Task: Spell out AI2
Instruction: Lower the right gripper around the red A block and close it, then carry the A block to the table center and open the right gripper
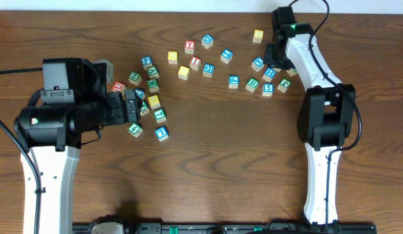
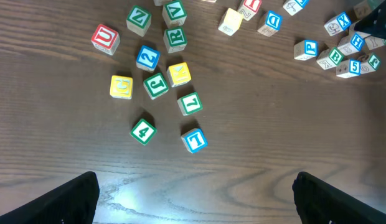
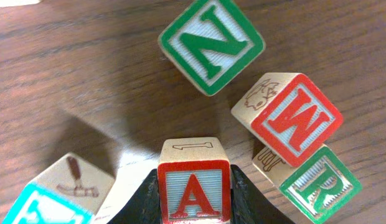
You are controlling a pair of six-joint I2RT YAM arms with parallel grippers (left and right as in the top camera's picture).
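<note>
1. Pinching the "A" cube [image 3: 194, 182], jaws narrowed onto its sides, the right gripper [image 3: 194, 194] sits near the "N" cube [image 3: 211, 45]; the letter faces the wrist camera, upright.
2. Left gripper [image 2: 196, 190] gapes wide, empty.

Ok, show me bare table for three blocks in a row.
Widest bare wood: between the left arm and right arm, nearer than the blue 1 block and blue 5 block. Crowded: the far band, most around the red A block in the right end effector.
</note>
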